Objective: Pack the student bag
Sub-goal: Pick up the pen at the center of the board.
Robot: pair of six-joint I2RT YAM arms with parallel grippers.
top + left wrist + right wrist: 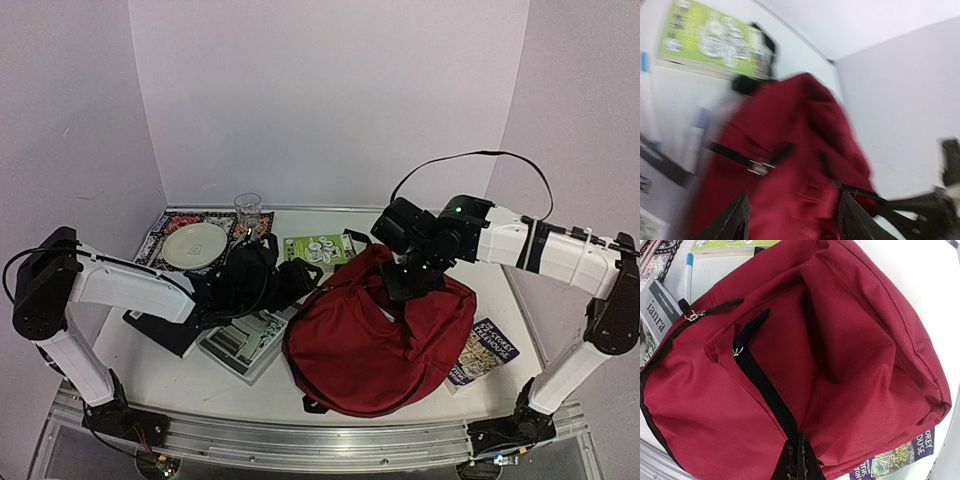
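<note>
The white table fills the lower half of the top view. The student bag lies on it just right of centre in the lower part of the frame, dark red with black zips, its top corner drawn up into a peak.

The right gripper sits on that peak, right of centre. In the right wrist view its fingers are pressed together at the bottom edge, pinching the bag where a black zip runs into them.

The left gripper is left of centre, just beside the bag's left side. In the left wrist view (badly blurred) its two fingers stand apart at the bottom edge, with red fabric showing through the gap; I cannot tell whether they touch it.

A grey magazine lies at lower left of centre, touching the bag. A patterned mat at upper left carries a pale plate. A green book lies above the bag, and a purple book lies against its right side. A clear glass stands beside the plate. A blue-capped pen shows at the upper left of the right wrist view.
</note>
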